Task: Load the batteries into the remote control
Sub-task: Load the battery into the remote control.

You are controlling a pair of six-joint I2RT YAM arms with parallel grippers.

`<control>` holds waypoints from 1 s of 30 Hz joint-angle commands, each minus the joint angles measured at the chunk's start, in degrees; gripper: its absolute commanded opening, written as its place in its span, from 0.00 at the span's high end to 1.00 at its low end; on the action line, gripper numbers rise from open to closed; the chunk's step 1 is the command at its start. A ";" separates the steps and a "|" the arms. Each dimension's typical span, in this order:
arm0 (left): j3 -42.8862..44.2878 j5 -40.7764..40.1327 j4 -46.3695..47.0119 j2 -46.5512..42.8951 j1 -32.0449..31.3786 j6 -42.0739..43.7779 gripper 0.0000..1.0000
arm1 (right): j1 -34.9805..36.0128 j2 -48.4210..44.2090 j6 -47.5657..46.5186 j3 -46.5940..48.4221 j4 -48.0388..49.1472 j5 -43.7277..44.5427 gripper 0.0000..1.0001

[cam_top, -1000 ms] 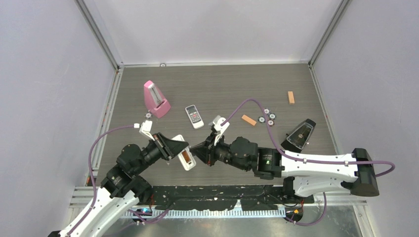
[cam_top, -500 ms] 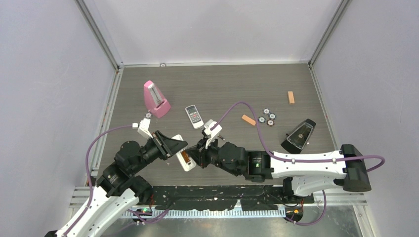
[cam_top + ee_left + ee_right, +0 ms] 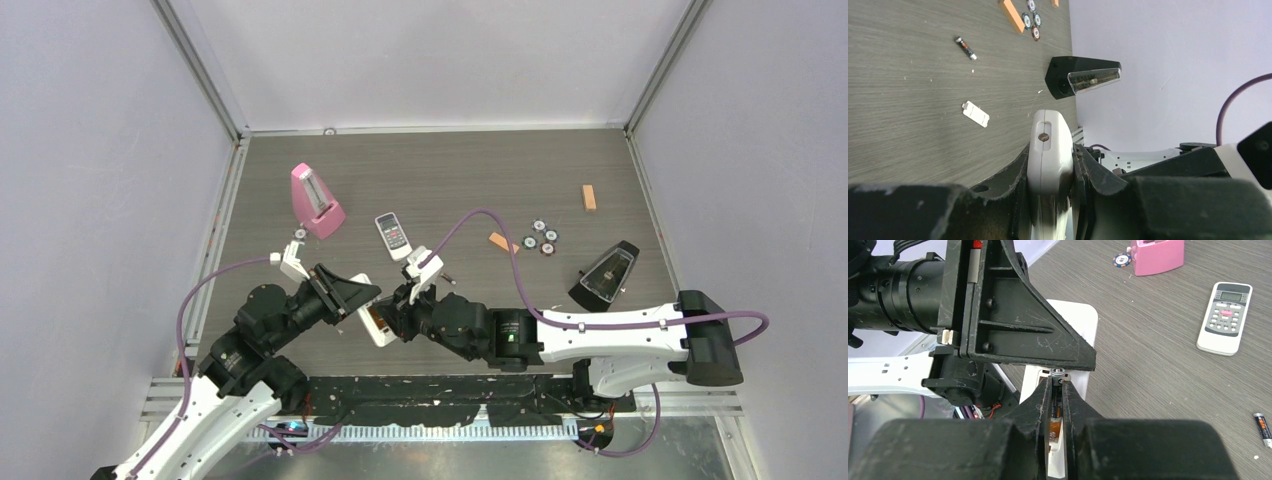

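The slim white remote control (image 3: 372, 318) is clamped on its edges by my left gripper (image 3: 355, 295), which holds it well above the table at the near centre-left. Its end (image 3: 1050, 145) sticks out past the shut fingers. My right gripper (image 3: 1057, 384) is shut on a battery (image 3: 1056, 407), a dark and orange cylinder. The battery's silvery tip (image 3: 1057, 373) pokes out over the remote's open bay. In the top view the right gripper (image 3: 392, 318) meets the remote from the right. Another battery (image 3: 1263, 429) lies loose on the table (image 3: 965, 48).
A small white cover piece (image 3: 975, 114) lies on the table. Further back are a shorter remote with a display (image 3: 393, 236), a pink metronome (image 3: 316, 203), poker chips (image 3: 541, 238), two orange blocks (image 3: 502, 243) and a black metronome (image 3: 604, 277) at the right.
My right arm has moved left, carrying the battery up against the remote's bay. The left gripper and the remote have hardly moved.
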 commanded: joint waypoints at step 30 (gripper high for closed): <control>0.49 2.19 8.00 -1.47 0.44 1.54 1.00 | 1.13 4.01 -0.08 4.71 -13.16 -2.44 0.87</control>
